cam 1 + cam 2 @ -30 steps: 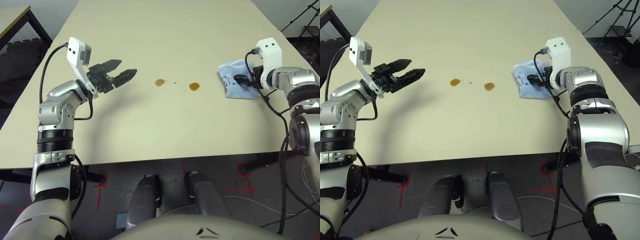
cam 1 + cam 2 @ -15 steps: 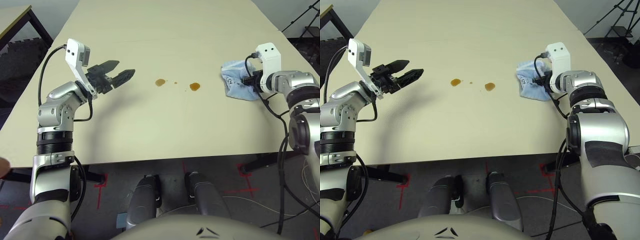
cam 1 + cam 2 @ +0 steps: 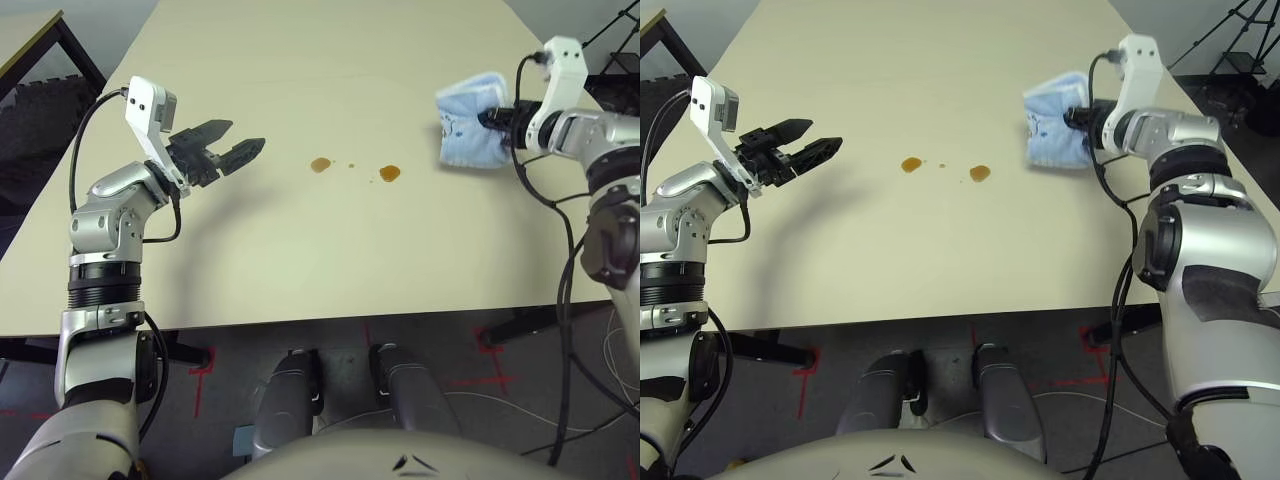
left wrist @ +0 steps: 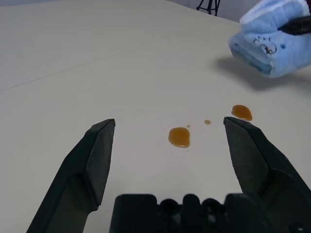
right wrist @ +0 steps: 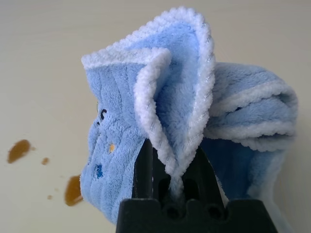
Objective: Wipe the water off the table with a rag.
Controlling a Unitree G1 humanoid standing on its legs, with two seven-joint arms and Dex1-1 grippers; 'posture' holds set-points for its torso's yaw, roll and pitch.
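Two amber spills (image 3: pixel 389 174) dot the bench (image 3: pixel 290 270) mid-frame. Upper left, the left hand (image 3: pixel 248 133) gapes empty. Upper right, the right hand (image 3: pixel 484 118) pinches the rag (image 3: pixel 463 135) aloft; probably light, floppy, best gripped by bunched folds.

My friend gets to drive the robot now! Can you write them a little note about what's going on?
Right gripper: shut on the rag, holding it up off the table, on the robot's right.
Left gripper: open and empty, above the table's left part.
Water: two brown drops with tiny specks, between the grippers.
Done: rag picked up.
Left: wipe up both drops and the specks.
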